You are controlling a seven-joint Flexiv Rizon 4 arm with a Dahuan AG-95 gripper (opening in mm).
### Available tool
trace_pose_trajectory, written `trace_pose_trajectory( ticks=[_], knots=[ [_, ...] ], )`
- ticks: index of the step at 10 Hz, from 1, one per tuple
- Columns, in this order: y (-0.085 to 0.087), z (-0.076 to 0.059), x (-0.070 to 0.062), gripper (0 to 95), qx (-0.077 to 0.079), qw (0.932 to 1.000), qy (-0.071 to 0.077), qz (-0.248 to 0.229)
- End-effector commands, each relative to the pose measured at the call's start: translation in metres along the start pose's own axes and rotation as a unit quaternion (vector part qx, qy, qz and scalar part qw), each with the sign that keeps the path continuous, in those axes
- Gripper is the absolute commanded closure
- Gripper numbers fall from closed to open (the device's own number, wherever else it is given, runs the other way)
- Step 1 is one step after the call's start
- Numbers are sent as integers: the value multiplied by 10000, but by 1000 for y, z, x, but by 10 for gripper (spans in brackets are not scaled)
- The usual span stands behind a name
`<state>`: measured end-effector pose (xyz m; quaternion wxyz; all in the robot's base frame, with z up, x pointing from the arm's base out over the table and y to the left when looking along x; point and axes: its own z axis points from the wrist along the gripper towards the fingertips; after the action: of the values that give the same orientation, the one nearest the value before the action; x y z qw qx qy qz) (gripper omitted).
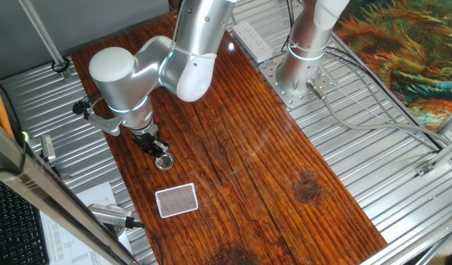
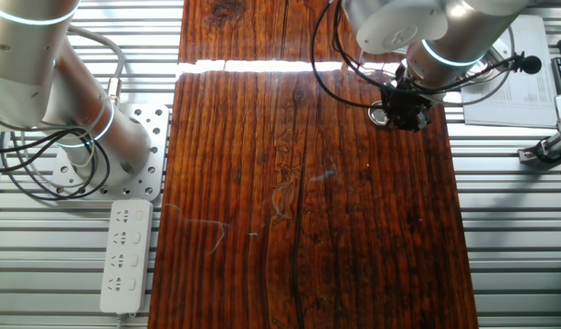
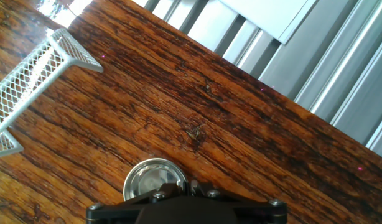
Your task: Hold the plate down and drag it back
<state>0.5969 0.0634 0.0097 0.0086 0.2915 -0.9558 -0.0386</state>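
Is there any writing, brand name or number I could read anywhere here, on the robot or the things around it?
None can be read.
Paper sheet beside the table: rows of print, too small to read.
Power strip: only socket holes, no legible label.
Small rack: a white wire mesh, no words.
Plate: bare shiny metal, no marking visible.
Arm: no logo shows.

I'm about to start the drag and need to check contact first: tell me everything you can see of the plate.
The plate is a small round disc of shiny silver metal with a raised rim and a duller centre. It lies flat on the wooden table, near its edge, apart from the white wire-mesh rack. The gripper stands directly over it and covers part of its rim; whether the tip is pressing on it cannot be told.
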Motion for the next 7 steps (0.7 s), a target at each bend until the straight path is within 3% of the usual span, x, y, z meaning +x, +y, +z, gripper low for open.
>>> trace_pose_trajectory(
  ticks=[1, 7],
  knots=[
    [-1, 0, 1, 950, 8, 10000, 7, -12],
    [-6, 0, 4, 950, 2, 10000, 0, -56]
  ],
)
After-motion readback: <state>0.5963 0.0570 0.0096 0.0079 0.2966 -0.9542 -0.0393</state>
